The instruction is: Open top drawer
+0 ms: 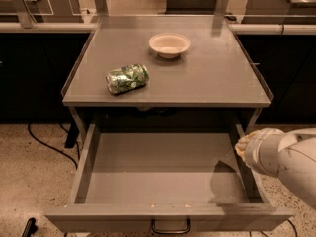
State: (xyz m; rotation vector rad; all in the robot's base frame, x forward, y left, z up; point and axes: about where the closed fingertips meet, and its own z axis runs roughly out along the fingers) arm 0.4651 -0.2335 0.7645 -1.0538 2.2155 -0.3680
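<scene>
The top drawer (163,169) is a wide grey metal drawer under the cabinet top, pulled far out toward me, with a plain grey, bare interior. Its small dark bail handle (170,227) hangs at the centre of the front panel at the bottom edge of the view. My white arm comes in from the right, and the gripper (243,145) sits at its tip, over the drawer's right side wall near the back. Only a pale end of it shows past the arm's wrist.
On the grey cabinet top (212,78) lie a crushed green can (127,78) on its side and a white bowl (169,44) further back. Dark cabinets flank both sides. A black cable (47,144) runs over the speckled floor at left.
</scene>
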